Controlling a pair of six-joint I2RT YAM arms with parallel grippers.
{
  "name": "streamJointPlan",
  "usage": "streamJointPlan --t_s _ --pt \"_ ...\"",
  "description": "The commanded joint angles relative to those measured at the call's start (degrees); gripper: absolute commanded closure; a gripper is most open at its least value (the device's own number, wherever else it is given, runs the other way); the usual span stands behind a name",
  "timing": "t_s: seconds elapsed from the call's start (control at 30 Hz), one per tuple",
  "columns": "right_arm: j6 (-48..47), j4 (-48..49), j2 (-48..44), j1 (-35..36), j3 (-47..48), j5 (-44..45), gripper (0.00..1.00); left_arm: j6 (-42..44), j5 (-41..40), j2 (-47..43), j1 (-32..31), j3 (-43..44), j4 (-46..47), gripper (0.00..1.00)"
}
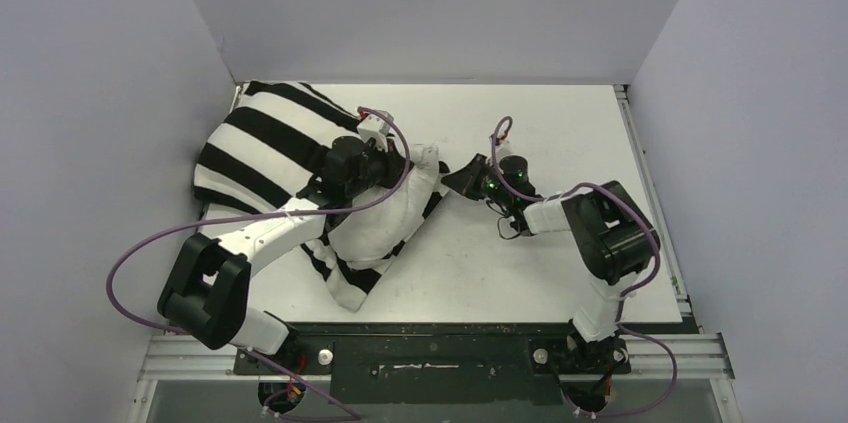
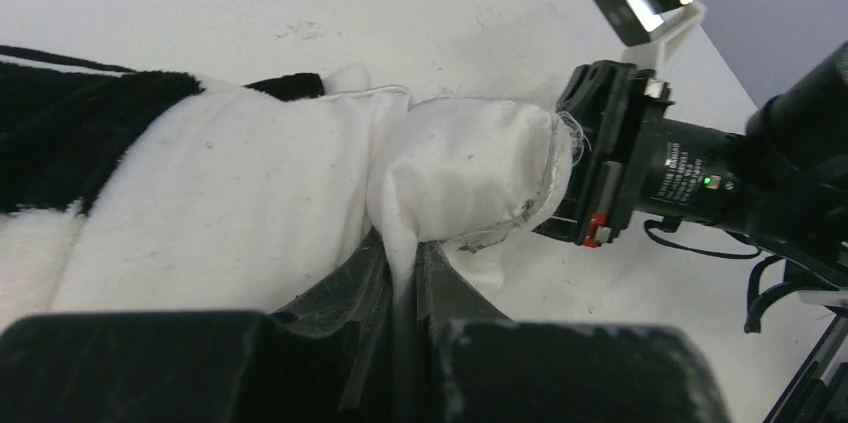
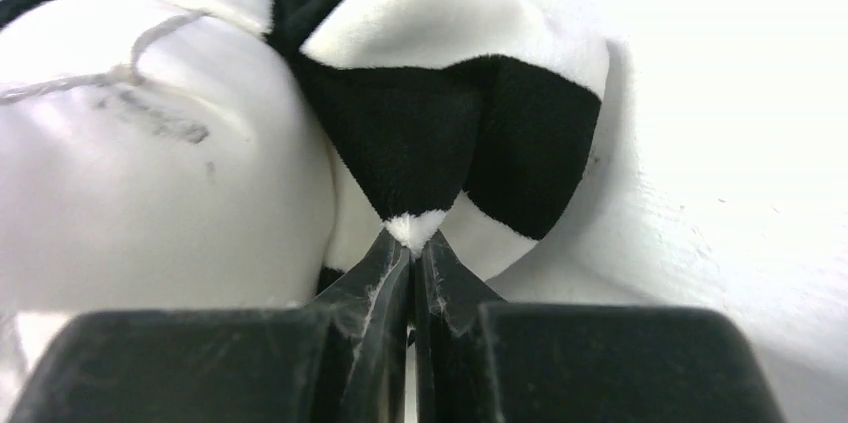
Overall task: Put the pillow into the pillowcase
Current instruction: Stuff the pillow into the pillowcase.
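Left fingers (image 2: 345, 303) pinch a corner of the pillow (image 2: 460, 168); right fingers (image 3: 372, 288) pinch the pillowcase (image 3: 430, 143) hem just right of it. The pillow lies left of centre on the surface (image 1: 560, 133), long axis near-to-far, most of the pillowcase bunched far left.

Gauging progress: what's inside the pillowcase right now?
The pillow enters the pillowcase mouth; its near part lies exposed. How deep it reaches is hidden under the striped fabric and the left arm.
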Motion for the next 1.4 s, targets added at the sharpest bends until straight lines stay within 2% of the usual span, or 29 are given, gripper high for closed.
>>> streamJointPlan --t_s 0.0,0.17,0.3,0.4,0.5,0.57,0.67,0.77,1.07,1.37 --pt "-3.1 6.64 -7.67 -4.28 -6.15 6.55 1.0 3.42 -5.49 -2.45 0.86 -0.31 -3.49 1.0" --pt "-1.4 10.78 -13.67 -6.64 -13.21 6.72 1.0 0.96 -5.19 -1.09 0.97 -0.65 -2.11 1.0" --pt "-3.67 3.45 -18.08 -8.11 -15.52 12.92 1.0 -1.12 -5.53 0.22 1.3 -1.15 -0.24 1.0" --pt "-4.46 1.86 -14.38 -8.25 -13.78 10.68 1.0 -2.74 -5.9 2.82 3.16 -2.56 0.62 1.0" --pt "-2.1 5.43 -10.37 -6.98 -12.08 5.31 1.0 -6.84 0.47 5.81 5.94 -3.0 2.21 1.0" --pt "-1.51 3.88 -11.11 -5.85 -11.22 4.98 0.91 -8.05 2.31 6.27 5.88 -3.04 3.22 1.0" --pt "-3.25 -3.89 -14.92 -4.27 -8.74 7.99 0.74 -8.8 3.39 6.34 6.09 -3.45 3.93 1.0" --pt "-2.96 -4.59 -16.65 -2.59 -7.84 8.99 0.72 -9.35 4.64 6.21 6.29 -3.91 4.94 1.0" --pt "2.57 3.15 -5.61 2.97 -1.4 3.42 0.71 -12.24 8.98 6.24 6.29 -3.63 8.69 1.0" --pt "8.59 5.15 1.01 6.05 3.55 2.09 0.69 -11.0 7.75 1.19 6.05 3.51 2.08 1.0"
